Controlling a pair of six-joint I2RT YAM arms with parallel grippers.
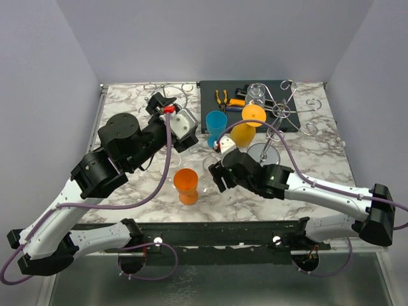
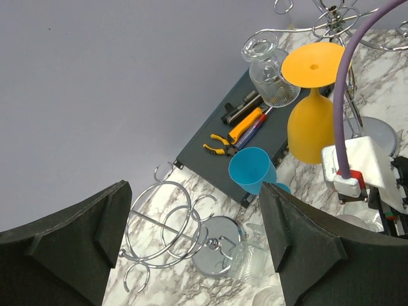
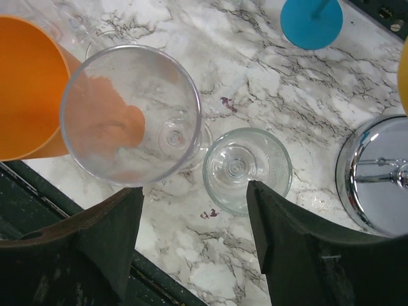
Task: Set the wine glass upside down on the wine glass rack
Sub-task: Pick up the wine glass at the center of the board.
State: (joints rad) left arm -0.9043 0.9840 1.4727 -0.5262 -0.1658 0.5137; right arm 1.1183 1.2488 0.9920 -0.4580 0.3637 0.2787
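A tall clear wine glass [image 3: 131, 115] stands upright on the marble table, and a smaller ribbed clear glass [image 3: 247, 167] stands beside it. My right gripper [image 3: 194, 245] [image 1: 217, 175] hovers open just in front of them, with only bare table between its fingers. The right wine glass rack [image 1: 284, 113] carries a yellow glass [image 1: 245, 125] and a clear glass [image 1: 256, 94] upside down. My left gripper [image 2: 191, 248] [image 1: 159, 105] is open above the left chrome rack [image 2: 167, 220], where one clear ribbed glass [image 2: 252, 260] stands on the table near the base.
An orange glass [image 1: 186, 185] stands left of the right gripper and a blue glass [image 1: 215, 127] stands mid-table. A dark tray [image 1: 220, 102] at the back holds pliers [image 2: 220, 145] and other tools. The right rack's chrome base [image 3: 379, 175] sits close to the right gripper.
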